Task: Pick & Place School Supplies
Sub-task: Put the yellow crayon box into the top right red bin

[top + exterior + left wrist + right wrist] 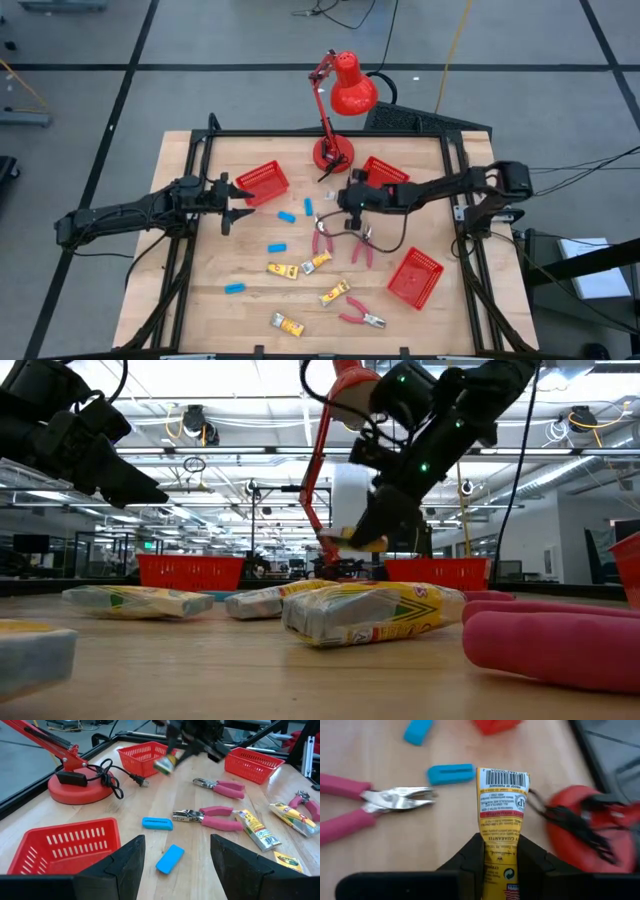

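Note:
School supplies lie scattered on the wooden table: light-blue blocks (pixel 287 216) (pixel 170 858), yellow-and-white packets (pixel 283 269) (pixel 370 615) and pink-handled pliers (pixel 322 238) (pixel 207 816). My right gripper (pixel 332 198) hovers near the table's middle, by the lamp base, shut on one yellow packet (pixel 502 800). My left gripper (pixel 235 207) (pixel 177 865) is open, raised above the table beside the left red basket (pixel 262 182), with nothing between its fingers. My right gripper pinches the yellow packet between its two fingers (pixel 474 856) at one end (pixel 502 845). The packet runs along the fingers, and its barcode end (pixel 502 779) sticks out ahead of them. In the low view the packet (pixel 358 541) hangs clear above the table, slanting down.
A red desk lamp stands at the far middle, its base (pixel 333 155) and black cord close to the right gripper. Two more red baskets sit at far right (pixel 385 172) and near right (pixel 415 277). More pliers (pixel 362 318) and packets (pixel 287 324) lie near the front edge.

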Motion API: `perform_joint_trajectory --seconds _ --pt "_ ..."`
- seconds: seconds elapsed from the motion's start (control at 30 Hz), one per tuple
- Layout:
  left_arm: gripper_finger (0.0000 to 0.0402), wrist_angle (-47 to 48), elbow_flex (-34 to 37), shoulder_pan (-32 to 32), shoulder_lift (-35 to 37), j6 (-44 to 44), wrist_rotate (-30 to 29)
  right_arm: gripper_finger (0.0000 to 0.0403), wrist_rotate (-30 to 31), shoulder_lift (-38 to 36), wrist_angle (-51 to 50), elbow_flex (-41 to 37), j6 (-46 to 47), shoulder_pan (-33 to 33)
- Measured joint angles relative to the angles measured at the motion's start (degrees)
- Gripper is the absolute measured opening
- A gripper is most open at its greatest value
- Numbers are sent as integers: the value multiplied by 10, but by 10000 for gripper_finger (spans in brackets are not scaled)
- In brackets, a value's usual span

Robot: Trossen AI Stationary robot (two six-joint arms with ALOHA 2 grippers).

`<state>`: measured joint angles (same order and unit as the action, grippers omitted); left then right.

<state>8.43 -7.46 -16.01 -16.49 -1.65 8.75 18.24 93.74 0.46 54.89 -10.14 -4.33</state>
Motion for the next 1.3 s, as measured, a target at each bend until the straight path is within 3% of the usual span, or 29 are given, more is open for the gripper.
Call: perform_joint_trajectory --seconds 0.2,0.47,0.73,1.07,1.23,1.3 --pt "227 2 0 0 0 0 0 67 59 -50 -91 0 -17 -38" --pt "228 4 0 0 0 0 0 67 87 -88 -198 0 -19 -88" --pt "228 4 0 0 0 0 0 67 62 -90 -286 0 10 -123" --pt "227 4 0 0 0 0 0 67 -5 -85 -312 -7 38 -142" --pt "227 5 0 0 0 -2 0 67 -5 -85 -319 -7 54 -154" --pt "228 5 0 0 0 -2 1 91 -5 -85 -321 -7 57 -160"
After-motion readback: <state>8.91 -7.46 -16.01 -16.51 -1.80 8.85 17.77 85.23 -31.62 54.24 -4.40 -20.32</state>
